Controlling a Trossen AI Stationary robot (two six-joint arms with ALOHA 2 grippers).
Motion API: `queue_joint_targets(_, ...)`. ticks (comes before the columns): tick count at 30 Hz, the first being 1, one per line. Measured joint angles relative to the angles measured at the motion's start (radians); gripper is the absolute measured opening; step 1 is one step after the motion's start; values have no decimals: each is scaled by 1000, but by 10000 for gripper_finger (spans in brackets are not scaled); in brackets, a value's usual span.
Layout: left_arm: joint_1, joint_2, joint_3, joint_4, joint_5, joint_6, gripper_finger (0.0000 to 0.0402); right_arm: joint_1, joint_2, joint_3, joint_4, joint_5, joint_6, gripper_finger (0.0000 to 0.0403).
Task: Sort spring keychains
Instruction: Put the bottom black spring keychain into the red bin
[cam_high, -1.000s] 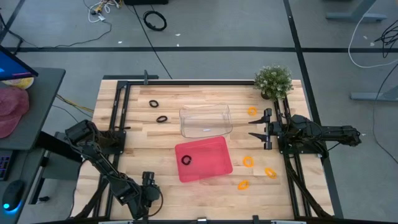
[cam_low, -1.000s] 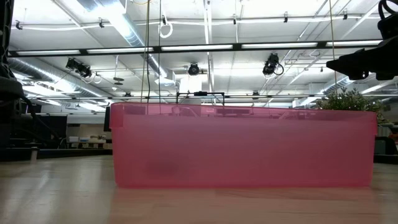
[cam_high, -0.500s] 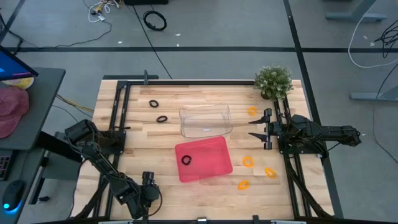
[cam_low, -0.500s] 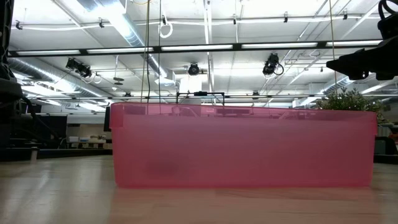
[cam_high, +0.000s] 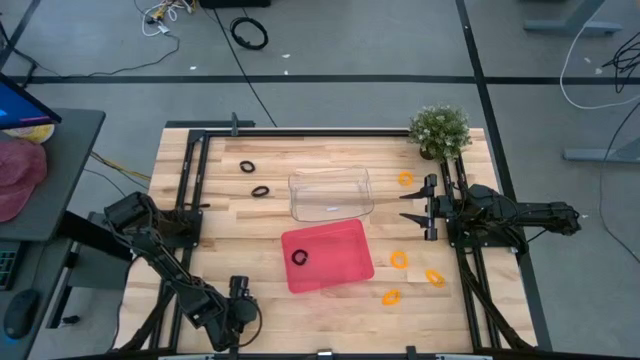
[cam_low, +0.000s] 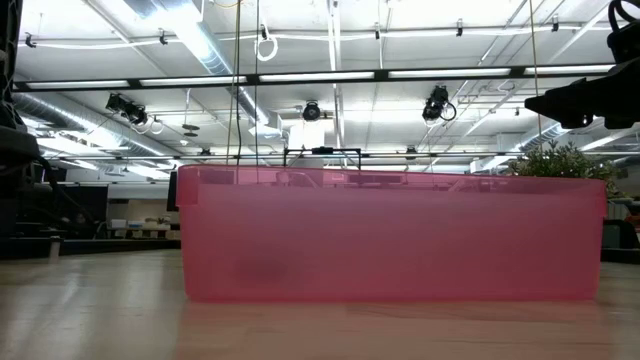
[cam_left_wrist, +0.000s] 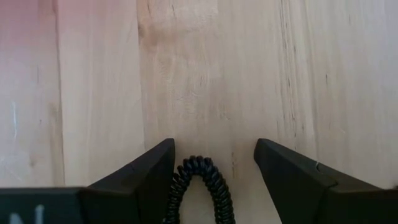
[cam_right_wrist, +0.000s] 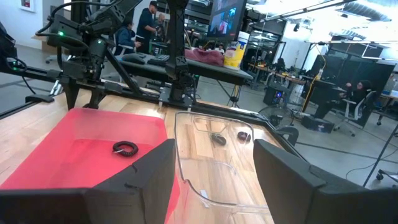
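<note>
Clear bin (cam_high: 330, 194) sits just behind red tray (cam_high: 327, 256), plant (cam_high: 440, 130) cornerward.

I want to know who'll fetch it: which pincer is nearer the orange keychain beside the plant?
Right. The right pincer hangs open just beside that orange keychain; the left pincer is at the table's opposite, near corner, far from it.

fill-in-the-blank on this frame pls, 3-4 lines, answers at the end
1. The red tray holds one ____ spring keychain.
2. The clear bin holds ____ keychains.
3. The four orange keychains lie on the table nearest the ____ gripper.
4. Between the left gripper's fingers sits a black ____.

Missing words: black; no; right; keychain
</note>
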Motion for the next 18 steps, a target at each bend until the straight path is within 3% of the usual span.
queue_joint_targets(18, 6, -31, -7, -18, 34, 26, 241, 0, 0, 0, 0, 0, 0, 222)
